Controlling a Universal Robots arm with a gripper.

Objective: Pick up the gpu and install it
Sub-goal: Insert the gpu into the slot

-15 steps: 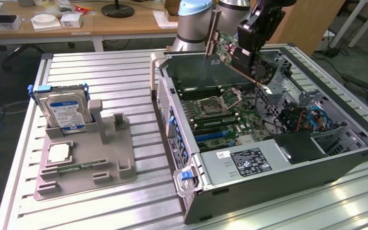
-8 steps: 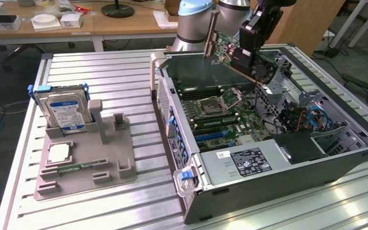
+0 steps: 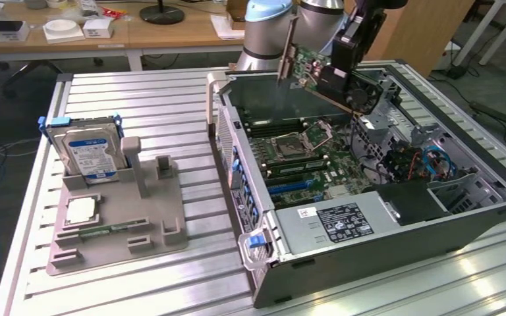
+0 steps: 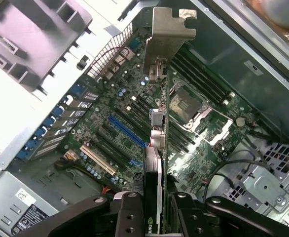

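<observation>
Slatted metal tabletop (image 3: pixel 139 92) carries the whole setup, with wooden desks behind it. On it lies the computer case (image 3: pixel 394 257), its open side up, so you look straight onto the motherboard (image 3: pixel 302 155) inside.

Your hand (image 3: pixel 348 60) hangs above the case, over the end nearest the arm's base. It is pinching the gpu (image 3: pixel 310 66). In the wrist view the two dark fingers (image 4: pixel 129 215) press against the card's flat faces from either side, and the card (image 4: pixel 154 168) runs edge-on away from the hand (image 4: pixel 157 217). Its silvery end bracket (image 4: pixel 166 39) is at the far end from the hand, pointing toward the case's perforated rear wall.

In the exterior view the gpu sits tilted in the grip. The bracket end is higher, and the black fan side drops toward the case's interior. The card is clear of the motherboard and touches nothing in the case. In the wrist view its edge runs between the long blue slot (image 4: pixel 127 131) and the square processor socket (image 4: pixel 186 106).

Beside the case, toward the exterior view's left, a grey holder (image 3: pixel 147 230) stands well apart from your hand. A hard drive (image 3: pixel 86 151) stands upright in it, and a narrow green memory strip (image 3: pixel 103 232) lies flat near its front.
</observation>
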